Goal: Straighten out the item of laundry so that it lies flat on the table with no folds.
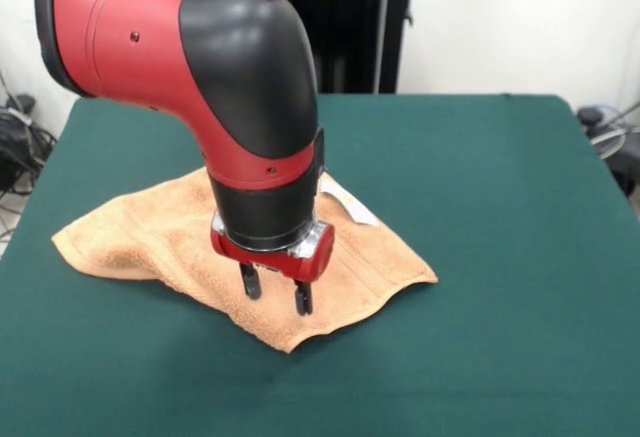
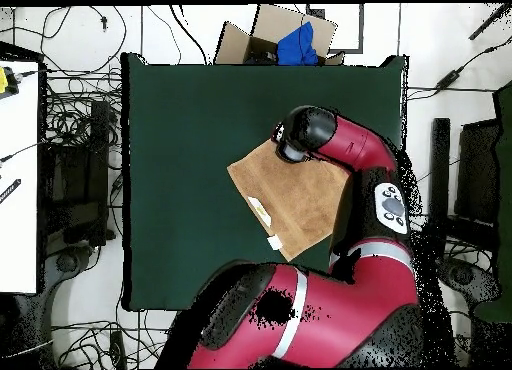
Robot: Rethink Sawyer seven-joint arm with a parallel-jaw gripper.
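- One orange-tan towel (image 1: 150,232) lies on the green table (image 1: 500,257), left of the middle in the front view; its left corner points to the table's left edge.
- The towel is not flat: its surface has soft waves, and a white tag (image 1: 350,205) shows at its far edge.
- The gripper (image 1: 276,291) hangs over the towel's near part, its two black fingers (image 1: 302,298) spread apart with nothing between them.
- The towel's right corner (image 1: 425,275) lies on bare cloth.
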